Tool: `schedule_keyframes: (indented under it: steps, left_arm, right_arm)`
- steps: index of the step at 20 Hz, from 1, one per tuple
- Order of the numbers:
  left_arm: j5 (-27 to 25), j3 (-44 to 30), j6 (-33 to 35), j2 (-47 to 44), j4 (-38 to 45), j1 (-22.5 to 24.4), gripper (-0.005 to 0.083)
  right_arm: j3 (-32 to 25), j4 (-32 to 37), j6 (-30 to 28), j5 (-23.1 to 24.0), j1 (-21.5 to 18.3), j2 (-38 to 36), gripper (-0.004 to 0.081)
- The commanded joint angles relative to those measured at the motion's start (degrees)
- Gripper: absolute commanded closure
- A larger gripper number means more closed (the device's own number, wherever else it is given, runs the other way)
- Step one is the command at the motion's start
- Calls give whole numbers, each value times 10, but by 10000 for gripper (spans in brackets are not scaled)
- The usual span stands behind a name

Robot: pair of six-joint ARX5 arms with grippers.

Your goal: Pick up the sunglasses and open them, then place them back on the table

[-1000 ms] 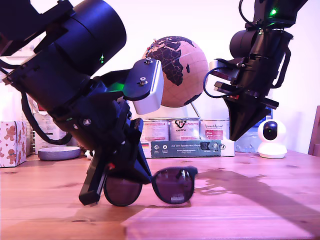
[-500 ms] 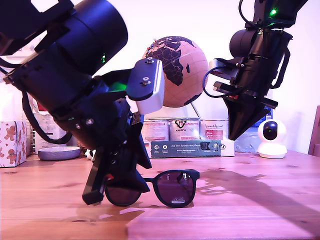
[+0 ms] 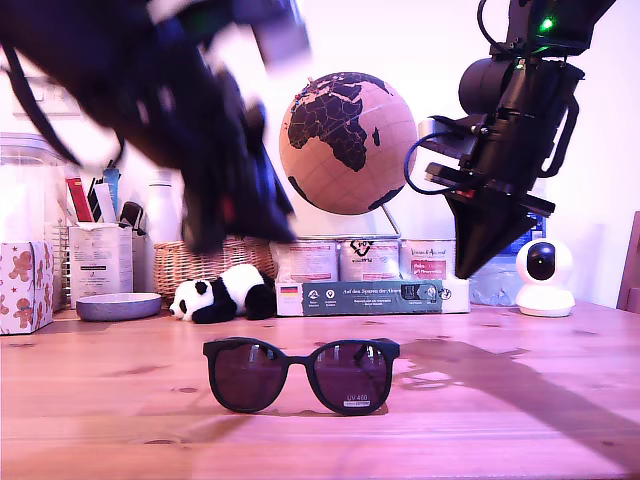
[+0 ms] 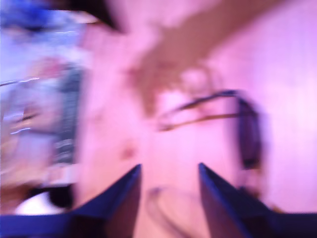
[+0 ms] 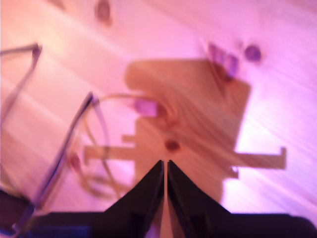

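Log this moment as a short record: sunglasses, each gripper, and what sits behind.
sunglasses: standing on the table, arms open, free of both grippers
sticker: small white label low on one lens
first gripper: open, empty, motion-blurred above the table
second gripper: shut, empty, above the table
background: globe, toy panda, white camera
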Motion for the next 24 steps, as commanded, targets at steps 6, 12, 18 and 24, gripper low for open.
schedule_keyframes:
  steps: [6,12,18,24]
  left_arm:
    - [-1,15,-181,-112,-22,24,786]
    - [132,15,-290,-118,-45,127,786]
    - [187,15,-336,-120,-45,196,786]
    - [236,15,-336,-122,-43,278,786]
  right_arm:
    - [-1,72,87,40,11,-40,780]
    - [-2,130,103,147,40,-97,780]
    - [-50,171,115,213,82,-136,780]
    - [-217,298,108,266,85,-236,780]
